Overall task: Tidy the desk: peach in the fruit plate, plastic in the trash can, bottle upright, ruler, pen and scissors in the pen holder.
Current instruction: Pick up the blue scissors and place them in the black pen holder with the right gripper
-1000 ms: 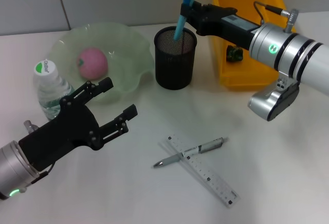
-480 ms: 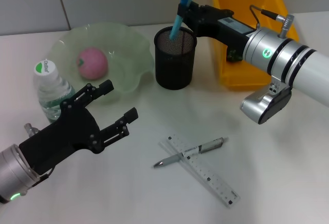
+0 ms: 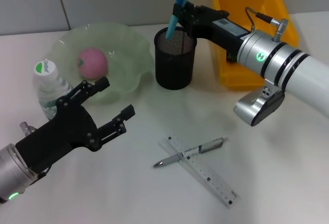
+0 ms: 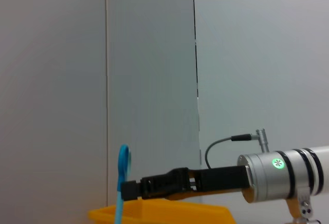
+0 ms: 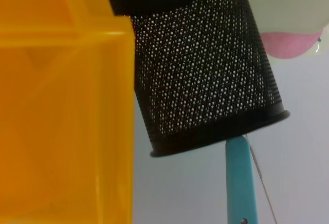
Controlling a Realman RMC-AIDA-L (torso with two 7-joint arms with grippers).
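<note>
My right gripper [image 3: 179,14] is shut on the blue scissors [image 3: 176,8], handles up, above the black mesh pen holder [image 3: 175,59]. The blades slant down into the holder's mouth near its left rim. The right wrist view shows the holder [image 5: 205,64] close up with a teal scissor blade [image 5: 240,183] at its rim. The pink peach [image 3: 92,63] lies in the green fruit plate [image 3: 128,41]. The bottle [image 3: 49,88] stands upright. A pen [image 3: 190,152] lies across the clear ruler [image 3: 205,171] on the desk. My left gripper [image 3: 115,98] hovers open beside the plate. The plastic is hidden.
The yellow trash can [image 3: 247,34] stands right of the pen holder, partly behind my right arm. It also shows in the left wrist view [image 4: 159,215] and the right wrist view [image 5: 61,106]. A grey wall panel rises behind the desk.
My right gripper has carried the scissors a little to the left, and the blades now tilt toward the holder's left rim. The left arm has barely moved.
</note>
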